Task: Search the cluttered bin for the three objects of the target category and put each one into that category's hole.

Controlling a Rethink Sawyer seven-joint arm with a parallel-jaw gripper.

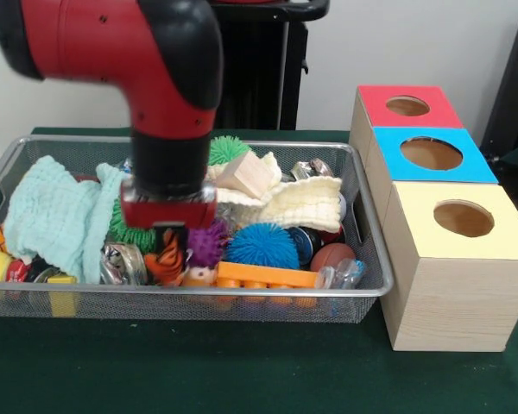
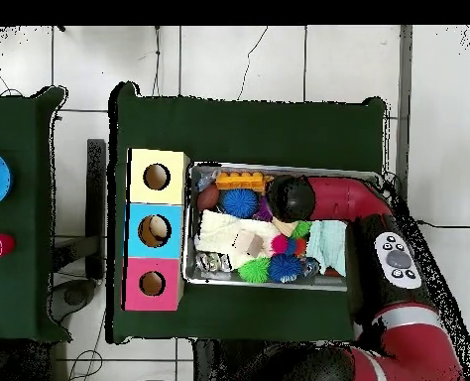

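The red and black arm's gripper (image 1: 169, 231) is sunk into the wide silver wire-mesh bin (image 1: 242, 297), right above the orange tiger-striped toy animal (image 1: 167, 261); whether its fingers have closed I cannot tell. The red-topped wooden box's round hole (image 1: 407, 106) looks empty, so probably nothing is sorted yet.

The arm (image 1: 147, 78) hides the gripper's fingertips among the clutter in the wire bin (image 1: 198, 291), leaving only part of the orange striped toy (image 1: 167, 259) visible beneath it.
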